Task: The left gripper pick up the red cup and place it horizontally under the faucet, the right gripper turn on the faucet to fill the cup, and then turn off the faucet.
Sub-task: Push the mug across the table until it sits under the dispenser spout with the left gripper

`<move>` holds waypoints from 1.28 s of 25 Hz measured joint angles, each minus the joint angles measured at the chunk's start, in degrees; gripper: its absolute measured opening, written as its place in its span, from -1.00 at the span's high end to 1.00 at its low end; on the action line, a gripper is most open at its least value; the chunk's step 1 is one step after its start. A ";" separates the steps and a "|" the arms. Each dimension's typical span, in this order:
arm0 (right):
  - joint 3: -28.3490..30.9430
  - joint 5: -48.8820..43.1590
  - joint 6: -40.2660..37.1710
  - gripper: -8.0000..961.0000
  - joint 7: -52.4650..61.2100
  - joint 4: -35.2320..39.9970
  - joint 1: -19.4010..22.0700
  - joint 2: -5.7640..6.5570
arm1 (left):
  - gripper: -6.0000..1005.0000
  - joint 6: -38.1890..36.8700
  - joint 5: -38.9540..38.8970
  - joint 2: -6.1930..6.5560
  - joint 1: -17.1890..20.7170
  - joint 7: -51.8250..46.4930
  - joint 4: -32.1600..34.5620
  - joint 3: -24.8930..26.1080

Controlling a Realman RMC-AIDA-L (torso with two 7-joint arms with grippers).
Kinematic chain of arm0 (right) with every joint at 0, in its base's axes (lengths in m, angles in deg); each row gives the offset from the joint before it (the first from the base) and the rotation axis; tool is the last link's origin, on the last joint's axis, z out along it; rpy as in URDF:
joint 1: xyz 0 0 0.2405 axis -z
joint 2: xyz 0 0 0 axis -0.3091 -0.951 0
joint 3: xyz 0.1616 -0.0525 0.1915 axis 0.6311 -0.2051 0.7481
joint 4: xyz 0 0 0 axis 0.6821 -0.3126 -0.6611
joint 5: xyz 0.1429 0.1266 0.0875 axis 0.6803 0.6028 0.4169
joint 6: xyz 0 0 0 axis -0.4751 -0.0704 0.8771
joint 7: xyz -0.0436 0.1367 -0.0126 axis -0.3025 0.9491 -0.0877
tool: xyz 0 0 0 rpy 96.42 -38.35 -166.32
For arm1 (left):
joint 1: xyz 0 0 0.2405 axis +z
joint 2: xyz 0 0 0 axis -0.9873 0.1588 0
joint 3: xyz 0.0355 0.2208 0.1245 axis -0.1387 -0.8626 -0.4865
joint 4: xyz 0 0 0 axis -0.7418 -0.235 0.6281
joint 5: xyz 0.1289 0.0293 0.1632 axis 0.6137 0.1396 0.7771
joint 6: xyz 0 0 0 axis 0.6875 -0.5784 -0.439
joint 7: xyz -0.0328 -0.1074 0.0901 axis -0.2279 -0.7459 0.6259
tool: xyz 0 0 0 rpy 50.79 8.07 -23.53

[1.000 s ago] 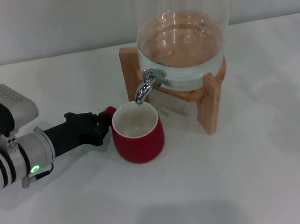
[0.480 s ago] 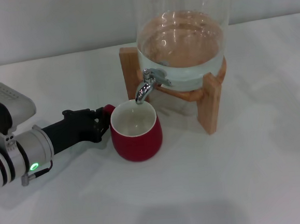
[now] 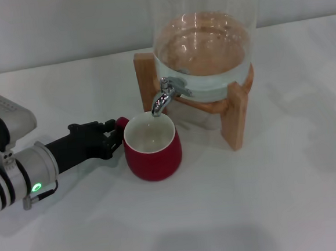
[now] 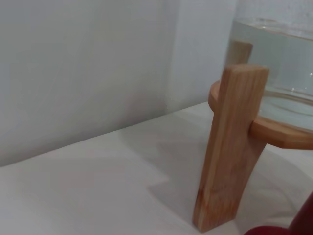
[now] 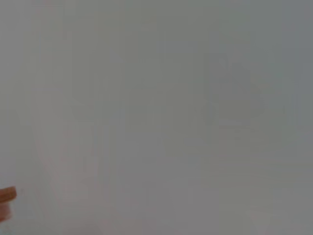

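Left end effector (image 3: 111, 134) backed slightly off glossy dark-red ceramic cup (image 3: 152, 149), grip state unclear; cup parked under chrome faucet (image 3: 164, 96), right's turn.

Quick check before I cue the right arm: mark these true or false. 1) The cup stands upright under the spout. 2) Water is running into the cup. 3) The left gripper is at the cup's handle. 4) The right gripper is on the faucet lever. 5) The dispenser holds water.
1) True: the cup stands upright on the table with the faucet spout over its mouth.
2) False: no stream shows, and the cup's white inside looks empty.
3) True: the left gripper is at the handle side.
4) False: the right gripper is not in view.
5) True: the dispenser is partly filled.
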 joint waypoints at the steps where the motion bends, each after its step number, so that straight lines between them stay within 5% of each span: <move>1: 0.03 0.10 0.01 -0.50 0.00 0.00 0.10 0.02 | 0.45 0.09 0.00 0.05 0.13 -0.49 0.16 -0.04; 11: 0.07 0.73 0.05 -0.50 0.00 0.00 0.41 0.08 | 0.45 10.06 0.19 0.28 9.77 -9.10 13.06 -0.31; 17: 0.07 0.75 0.05 -0.50 0.00 0.00 0.18 0.09 | 0.44 10.04 0.49 0.33 10.40 -11.59 14.04 -0.95; 28: 0.07 0.75 0.22 -0.50 0.00 0.00 0.89 0.09 | 0.19 12.06 -0.65 0.26 11.99 -11.03 15.31 -2.04; 32: 0.07 0.75 0.27 -0.50 0.00 0.00 0.89 0.09 | -0.16 14.99 -2.17 0.14 14.97 -11.00 18.85 -2.18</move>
